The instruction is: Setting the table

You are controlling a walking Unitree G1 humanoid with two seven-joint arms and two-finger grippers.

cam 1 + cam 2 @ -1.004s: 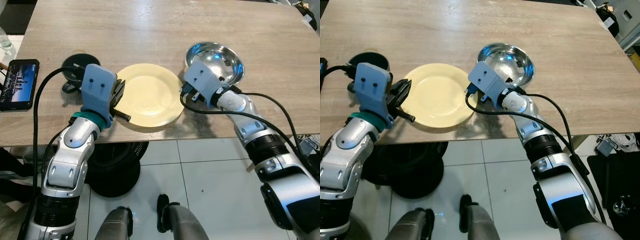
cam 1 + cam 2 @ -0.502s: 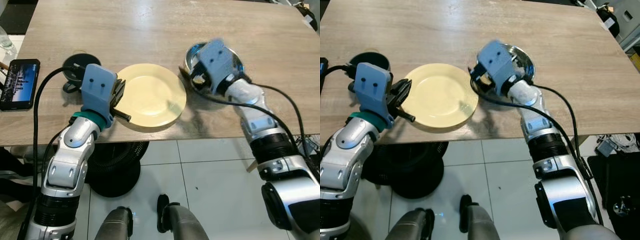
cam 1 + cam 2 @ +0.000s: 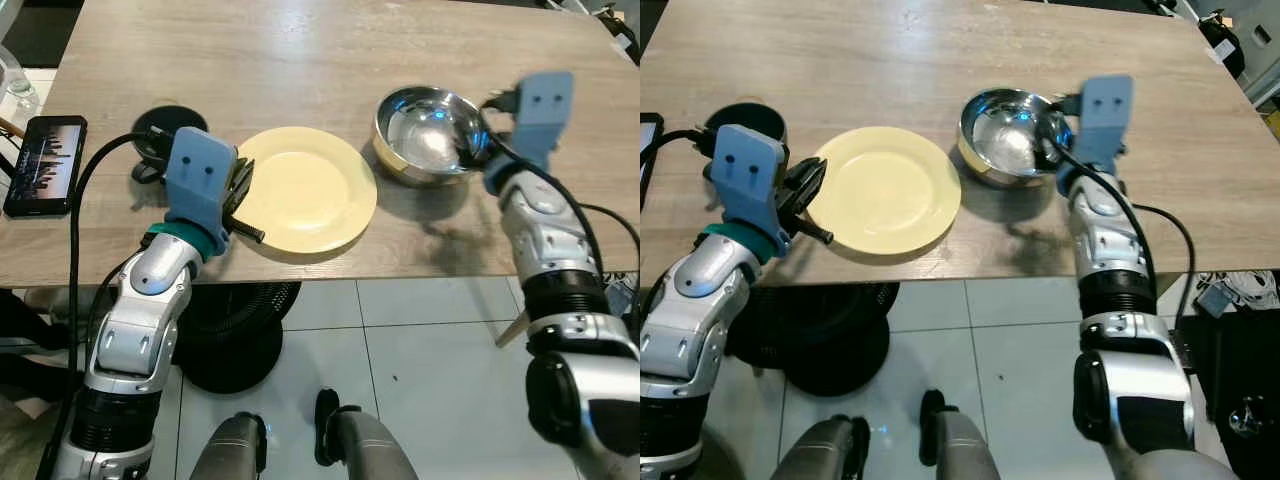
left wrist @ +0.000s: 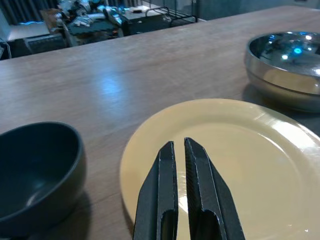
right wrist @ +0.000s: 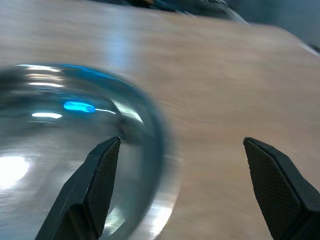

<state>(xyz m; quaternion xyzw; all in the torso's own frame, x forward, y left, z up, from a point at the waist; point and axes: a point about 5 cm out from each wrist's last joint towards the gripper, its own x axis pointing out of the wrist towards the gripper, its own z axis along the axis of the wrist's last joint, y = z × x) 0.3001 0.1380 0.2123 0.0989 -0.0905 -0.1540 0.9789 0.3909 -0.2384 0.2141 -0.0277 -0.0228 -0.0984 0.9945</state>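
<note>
The left arm reaches up from the near edge of the counter [image 3: 300, 60], its left pincer [image 4: 180, 150] nearly closed over the left rim of the yellow plate [image 3: 305, 188], unchanged. The right pincer [image 5: 182, 165], fingers spread wide, has swung from the steel bowl's [image 3: 430, 133] left side to its right rim. A black mug [image 4: 35, 172] sits left of the plate.

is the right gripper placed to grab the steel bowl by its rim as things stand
Probably yes. The right gripper is open, with one finger over the inside of the steel bowl and the other outside its right rim, so the rim lies between them with nothing in the way.
</note>
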